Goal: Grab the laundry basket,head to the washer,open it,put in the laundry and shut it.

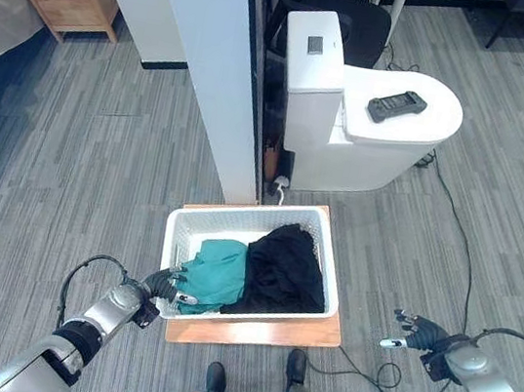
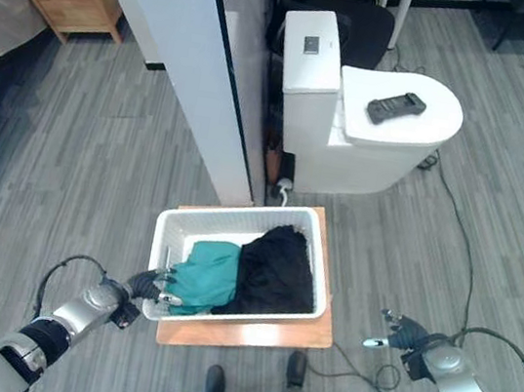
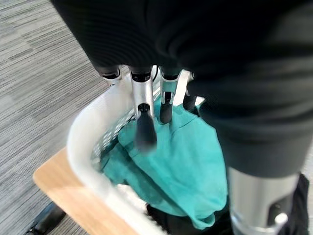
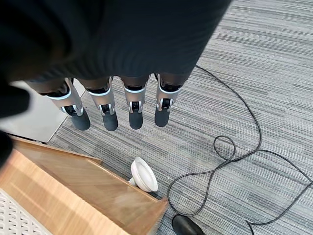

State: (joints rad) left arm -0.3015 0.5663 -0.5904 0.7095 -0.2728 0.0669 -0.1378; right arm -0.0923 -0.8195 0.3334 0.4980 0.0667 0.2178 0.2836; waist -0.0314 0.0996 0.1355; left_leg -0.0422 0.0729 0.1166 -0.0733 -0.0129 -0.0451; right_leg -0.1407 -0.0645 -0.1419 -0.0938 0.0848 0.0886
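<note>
sitting on a raised wooden stand, the white laundry basket (image 1: 177,233) holds teal and black clothes (image 1: 251,268); left hand (image 1: 167,286) moves straight-fingered at its rim, right hand (image 1: 417,331) hovers open well apart.

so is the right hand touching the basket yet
No, the right hand hangs open above the floor, apart from the white basket on the wooden stand.
</note>
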